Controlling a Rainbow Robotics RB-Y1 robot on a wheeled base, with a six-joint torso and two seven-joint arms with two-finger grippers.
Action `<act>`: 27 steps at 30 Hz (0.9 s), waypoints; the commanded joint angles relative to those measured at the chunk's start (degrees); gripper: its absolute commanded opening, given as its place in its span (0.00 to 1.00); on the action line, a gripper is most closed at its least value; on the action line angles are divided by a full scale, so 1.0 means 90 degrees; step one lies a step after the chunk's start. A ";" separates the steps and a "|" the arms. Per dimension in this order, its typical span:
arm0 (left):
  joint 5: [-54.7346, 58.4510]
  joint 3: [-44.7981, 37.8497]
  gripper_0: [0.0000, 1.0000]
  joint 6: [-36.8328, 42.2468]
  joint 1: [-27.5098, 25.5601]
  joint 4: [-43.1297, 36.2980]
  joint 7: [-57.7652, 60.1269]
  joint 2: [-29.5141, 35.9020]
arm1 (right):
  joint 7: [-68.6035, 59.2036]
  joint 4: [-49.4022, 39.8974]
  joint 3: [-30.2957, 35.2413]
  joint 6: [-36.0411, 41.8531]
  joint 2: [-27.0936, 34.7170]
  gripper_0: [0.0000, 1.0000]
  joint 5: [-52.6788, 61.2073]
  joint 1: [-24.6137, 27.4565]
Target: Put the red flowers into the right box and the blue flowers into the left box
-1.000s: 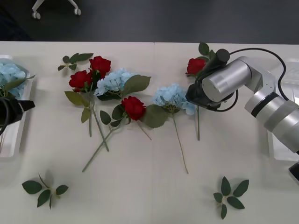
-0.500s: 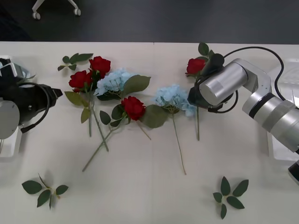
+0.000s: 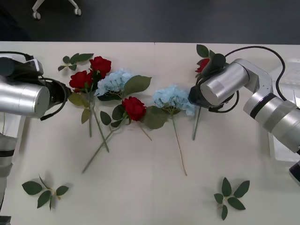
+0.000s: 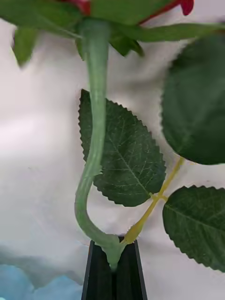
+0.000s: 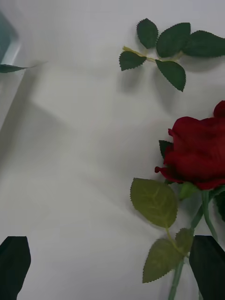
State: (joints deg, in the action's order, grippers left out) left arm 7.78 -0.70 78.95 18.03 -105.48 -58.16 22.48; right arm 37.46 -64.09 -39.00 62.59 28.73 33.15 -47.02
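My left pincer (image 5: 110, 262) hangs with its fingers spread wide over the surface (image 3: 140, 187), a red rose (image 5: 199, 154) just beside one fingertip. My right pincer (image 4: 114, 267) is clamped on the green stem (image 4: 93, 140) of another red rose (image 3: 202, 64), beside a blue flower (image 3: 172, 99).

Loose green leaf sprigs (image 3: 44, 191) (image 3: 230, 195) (image 3: 75, 60) lie on the white table (image 3: 150, 187), chair casters (image 3: 36, 14) behind

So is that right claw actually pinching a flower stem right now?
Yes, the right claw has its black fingers closed on the green stem of a red rose.
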 commanded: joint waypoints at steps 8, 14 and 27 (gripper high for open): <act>-0.0718 0.0547 0.98 0.0026 0.0321 0.0138 -0.0237 -0.0633 | 0.0350 -0.1091 0.0310 0.0389 0.0773 0.00 0.0516 -0.0019; -0.0884 0.0947 0.96 0.0007 0.0555 0.0539 -0.0306 -0.0740 | 0.0545 -0.1941 0.0710 0.1190 0.1359 0.00 0.1151 -0.0019; -0.0864 0.1201 0.88 -0.0462 0.1268 0.1974 -0.0354 -0.0926 | 0.0809 -0.3240 0.1950 0.2752 0.2619 0.00 0.2440 -0.0019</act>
State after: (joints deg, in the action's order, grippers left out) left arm 0.25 10.30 76.07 27.47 -88.57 -59.57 14.93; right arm 42.84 -90.80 -24.46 85.51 50.11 53.66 -46.95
